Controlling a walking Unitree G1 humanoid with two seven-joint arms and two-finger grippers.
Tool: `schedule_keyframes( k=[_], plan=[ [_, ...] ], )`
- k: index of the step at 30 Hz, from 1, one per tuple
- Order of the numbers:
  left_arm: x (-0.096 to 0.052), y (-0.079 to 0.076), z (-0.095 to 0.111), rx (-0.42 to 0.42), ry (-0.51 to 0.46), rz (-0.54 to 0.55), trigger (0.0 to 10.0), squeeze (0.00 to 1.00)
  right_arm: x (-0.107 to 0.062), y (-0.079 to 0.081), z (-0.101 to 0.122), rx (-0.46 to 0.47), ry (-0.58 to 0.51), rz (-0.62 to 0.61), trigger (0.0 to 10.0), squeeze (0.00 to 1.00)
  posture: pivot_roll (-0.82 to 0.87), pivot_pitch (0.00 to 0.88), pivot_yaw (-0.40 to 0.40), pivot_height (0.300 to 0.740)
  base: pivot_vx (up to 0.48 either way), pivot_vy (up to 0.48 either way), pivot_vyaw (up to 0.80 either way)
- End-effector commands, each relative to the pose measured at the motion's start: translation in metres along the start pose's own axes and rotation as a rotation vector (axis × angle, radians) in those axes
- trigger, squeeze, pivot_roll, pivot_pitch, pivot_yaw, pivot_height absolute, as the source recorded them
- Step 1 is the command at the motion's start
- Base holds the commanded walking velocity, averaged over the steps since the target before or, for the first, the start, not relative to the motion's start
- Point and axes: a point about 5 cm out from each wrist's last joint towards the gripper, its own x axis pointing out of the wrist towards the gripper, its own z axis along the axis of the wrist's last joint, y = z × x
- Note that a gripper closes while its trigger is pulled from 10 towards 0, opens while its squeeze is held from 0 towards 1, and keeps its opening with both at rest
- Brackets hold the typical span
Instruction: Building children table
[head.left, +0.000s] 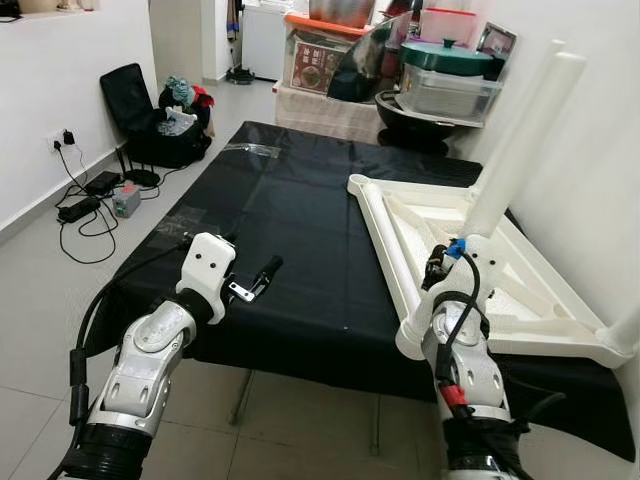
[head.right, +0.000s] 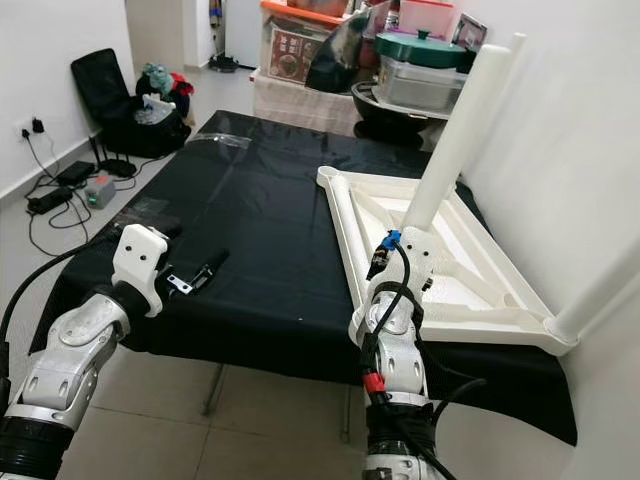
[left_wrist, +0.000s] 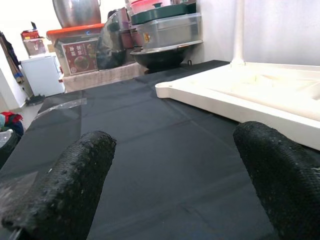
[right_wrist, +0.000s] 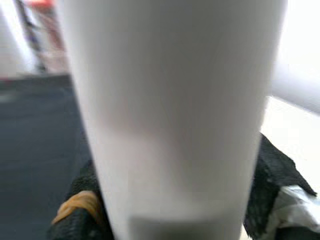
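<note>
White table leg (right_wrist: 170, 115) is clamped by right gripper (right_wrist: 175, 215) above inverted tabletop (head.left: 520, 300), left gripper (left_wrist: 175, 185) spread empty beside it; leg may be cross-seated if tilted.

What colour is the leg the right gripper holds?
White leg, clearest in the right eye view.

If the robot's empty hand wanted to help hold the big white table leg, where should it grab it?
Probably the bare middle of the white leg, above where the right gripper already clamps its lower end. The leg is a smooth round tube leaning up and away, so the open left gripper should come from the robot's left, fingers either side.
</note>
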Motion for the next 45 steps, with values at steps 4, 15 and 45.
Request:
schedule_keyframes(
  k=[4,15,45],
  plan=[
    [0.003,-0.002,-0.001,-0.002,0.007,-0.018,10.0,0.0,0.009,0.005,0.023,-0.026,-0.108,0.308,10.0,0.0,0.12,0.0,-0.144,0.74,0.0,0.0,0.0],
    [0.002,0.006,0.001,0.014,-0.004,-0.002,10.0,0.0,-0.006,0.035,-0.005,-0.078,0.042,0.882,10.0,0.0,0.14,0.0,-0.162,0.74,0.0,0.0,0.0],
    [0.004,0.006,0.002,0.018,-0.012,-0.022,10.0,0.0,0.018,0.012,-0.011,-0.07,0.058,0.562,0.0,0.0,0.12,0.0,-0.144,0.74,0.0,0.0,0.0]
  ],
)
